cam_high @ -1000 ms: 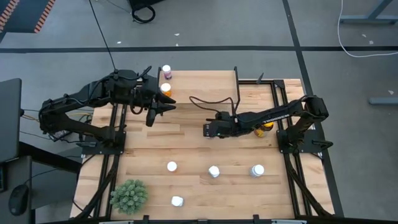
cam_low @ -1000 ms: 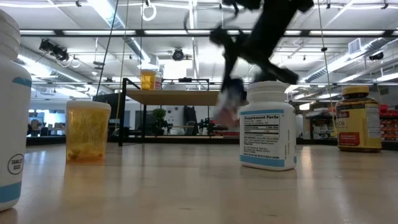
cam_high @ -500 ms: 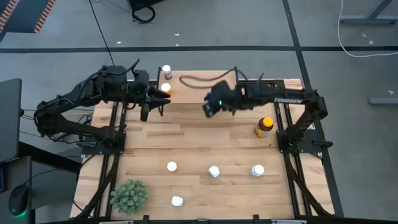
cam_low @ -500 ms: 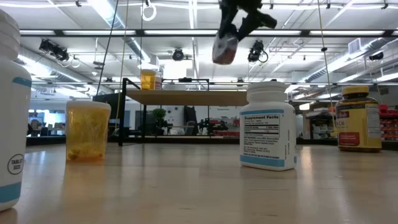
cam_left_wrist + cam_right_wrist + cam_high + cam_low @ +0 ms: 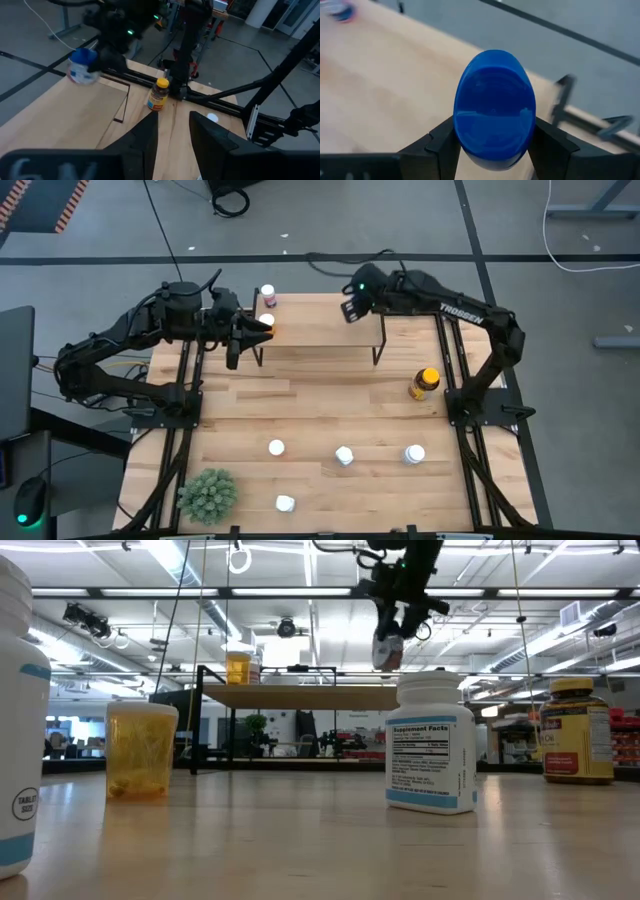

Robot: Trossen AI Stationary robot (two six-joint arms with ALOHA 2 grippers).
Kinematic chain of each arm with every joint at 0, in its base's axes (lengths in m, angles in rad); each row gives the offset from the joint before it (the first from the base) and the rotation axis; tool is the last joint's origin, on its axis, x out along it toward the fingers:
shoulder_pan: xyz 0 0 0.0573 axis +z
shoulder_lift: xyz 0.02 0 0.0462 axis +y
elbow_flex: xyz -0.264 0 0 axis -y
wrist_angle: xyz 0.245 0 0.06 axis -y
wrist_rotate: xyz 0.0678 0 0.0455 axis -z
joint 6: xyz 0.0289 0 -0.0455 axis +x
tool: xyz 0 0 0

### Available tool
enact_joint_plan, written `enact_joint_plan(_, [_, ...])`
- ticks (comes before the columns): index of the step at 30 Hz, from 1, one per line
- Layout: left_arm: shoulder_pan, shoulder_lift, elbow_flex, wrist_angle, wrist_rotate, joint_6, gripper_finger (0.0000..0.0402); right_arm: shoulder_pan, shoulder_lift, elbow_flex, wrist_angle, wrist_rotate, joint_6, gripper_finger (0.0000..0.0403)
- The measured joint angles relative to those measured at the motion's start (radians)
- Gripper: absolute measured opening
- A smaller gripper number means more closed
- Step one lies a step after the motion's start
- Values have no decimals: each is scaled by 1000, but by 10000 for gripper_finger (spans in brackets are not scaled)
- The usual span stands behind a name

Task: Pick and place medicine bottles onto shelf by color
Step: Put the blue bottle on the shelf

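Note:
The shelf (image 5: 320,320) stands at the table's far edge, with a pinkish bottle (image 5: 267,295) and an orange bottle (image 5: 266,322) on its left end. My right gripper (image 5: 350,310) is above the shelf's right part, shut on a blue-capped white bottle (image 5: 495,107), which the low view shows hanging over the board (image 5: 388,646). My left gripper (image 5: 245,342) hovers open and empty at the shelf's left end. The amber yellow-capped bottle (image 5: 424,384) and several white bottles (image 5: 344,455) stand on the table. My right gripper pinches the blue-capped bottle between its two fingers (image 5: 442,142), on opposite sides of the cap (image 5: 470,155). The fingers slant down from above. The bottle is lifted clear above the shelf, tilted, its cap toward the wrist.
A green spiky plant (image 5: 208,493) sits at the near left corner. Close to the low camera stand two white bottles and an orange translucent one (image 5: 140,750); the amber one (image 5: 577,730) is farther back. The shelf's middle and right part are bare.
My right gripper has risen from the table's middle and swung toward the far edge, rolling its wrist, and carried the blue-capped bottle up over the shelf's right part. It has kept its hold on the bottle throughout.

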Motion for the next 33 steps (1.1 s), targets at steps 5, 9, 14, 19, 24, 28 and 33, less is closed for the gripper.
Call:
enact_joint_plan(5, [0, -3, 0, -3, -2, 2, 119, -108, 0, 0, 8, -55, -66, 204])
enact_joint_plan(9, [0, -3, 0, -4, -2, 6, 113, -159, 0, -9, 32, -118, -115, 204])
enact_joint_plan(14, [0, -3, 0, -2, -47, 11, 116, -192, 0, -43, 74, -152, -152, 204])
enact_joint_plan(19, [1, -3, 0, 29, -88, -5, 122, -212, 1, -109, 124, -154, -97, 204])
enact_joint_plan(24, [1, -2, 0, 38, -100, -24, 122, -210, 1, -154, 179, -169, -93, 204])
enact_joint_plan(28, [1, -1, 0, 38, -100, -24, 123, -211, 1, -166, 229, -200, -97, 204])
enact_joint_plan(33, [1, -1, 0, 38, -117, -53, 128, -222, 1, -167, 226, -205, -109, 204])
